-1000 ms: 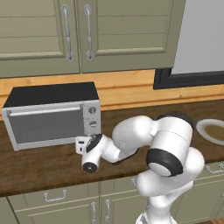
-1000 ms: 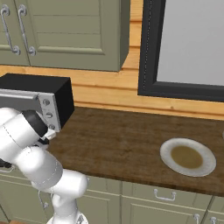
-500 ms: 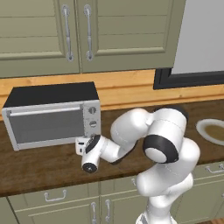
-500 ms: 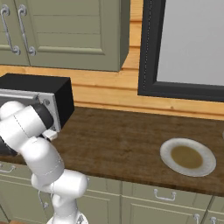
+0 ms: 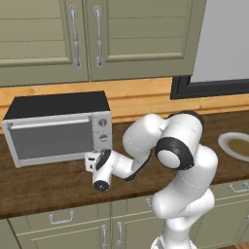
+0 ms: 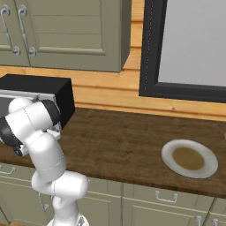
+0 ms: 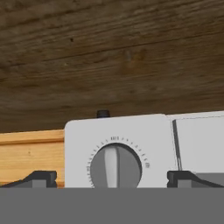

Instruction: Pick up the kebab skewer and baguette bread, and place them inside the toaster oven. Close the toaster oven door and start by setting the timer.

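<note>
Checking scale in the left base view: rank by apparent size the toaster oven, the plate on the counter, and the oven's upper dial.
1. Black-topped, silver-fronted toaster oven
2. Pale round plate, cropped at the frame edge
3. Small grey upper dial

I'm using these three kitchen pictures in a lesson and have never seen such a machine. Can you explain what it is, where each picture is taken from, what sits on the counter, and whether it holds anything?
The white jointed machine is a robot arm ending in a two-fingered claw. Two pictures come from cameras behind the arm, one to its left and one to its right. The third comes from a camera on the hand itself, looking along the claw, and appears upside down. On the wooden counter stand a toaster oven with its door shut, and a plate off to the right. The claw is open, holds nothing, and sits either side of a round dial on the oven's front.
</note>
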